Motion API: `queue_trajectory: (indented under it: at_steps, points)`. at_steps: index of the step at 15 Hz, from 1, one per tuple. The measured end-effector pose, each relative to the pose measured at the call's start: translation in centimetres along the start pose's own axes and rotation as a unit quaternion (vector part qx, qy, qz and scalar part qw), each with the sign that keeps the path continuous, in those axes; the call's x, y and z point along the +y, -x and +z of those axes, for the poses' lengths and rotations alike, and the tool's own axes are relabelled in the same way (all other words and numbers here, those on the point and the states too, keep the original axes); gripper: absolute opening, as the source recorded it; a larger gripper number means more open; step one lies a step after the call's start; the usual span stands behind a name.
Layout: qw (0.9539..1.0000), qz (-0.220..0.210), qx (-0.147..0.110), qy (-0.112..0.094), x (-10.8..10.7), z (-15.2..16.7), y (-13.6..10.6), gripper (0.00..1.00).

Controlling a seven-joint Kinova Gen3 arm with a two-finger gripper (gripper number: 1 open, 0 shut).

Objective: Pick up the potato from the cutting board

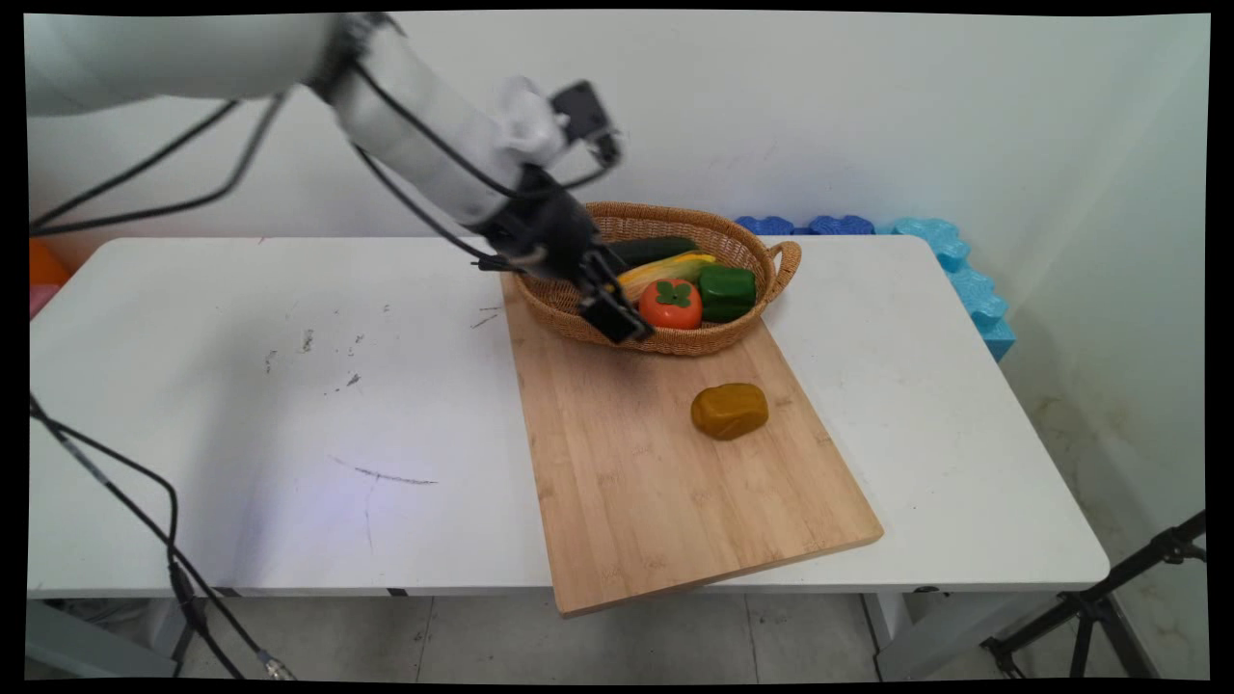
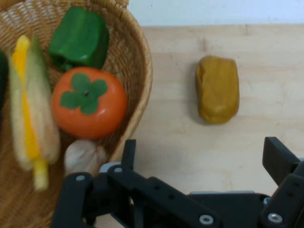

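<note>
Spread, empty jaws hanging over the basket's near rim, nothing gripped

The white surface (image 1: 289, 405) carries a pale bamboo cutting board (image 1: 656, 482); on its far end sits an oval woven wicker basket (image 1: 747, 246) holding a dark green cucumber (image 1: 656, 248), a yellow corn cob (image 1: 665, 269), a green bell pepper (image 1: 726, 292), an orange persimmon with a green calyx (image 1: 672, 304) and (hand view only) a whitish garlic bulb (image 2: 84, 156); the black two-finger gripper (image 1: 617, 318) hovers just beside the persimmon; a mustard-brown rounded lump (image 1: 730, 411) lies alone on the board, apart from the basket.
</note>
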Motion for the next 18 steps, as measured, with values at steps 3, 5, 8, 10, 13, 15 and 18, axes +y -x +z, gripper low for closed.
queue_trajectory:
  at_steps: [3, 5, 8, 10, 13, 15, 18]
  points:
    - [0.9998, -0.011, -0.012, 0.007, 1.1, 4.2, -1.7, 1.00]
    - [0.9996, -0.016, -0.019, 0.011, 1.6, 6.1, -2.4, 1.00]
    - [0.9993, -0.020, -0.027, 0.017, 2.2, 8.4, -3.1, 1.00]
    - [0.9990, -0.020, -0.032, 0.022, 2.6, 10.1, -3.6, 1.00]
    - [0.9987, -0.018, -0.040, 0.024, 3.0, 12.6, -4.1, 1.00]
    - [0.9986, -0.015, -0.044, 0.024, 3.1, 14.0, -4.3, 1.00]
    - [0.9983, -0.012, -0.051, 0.023, 3.1, 15.8, -4.4, 1.00]
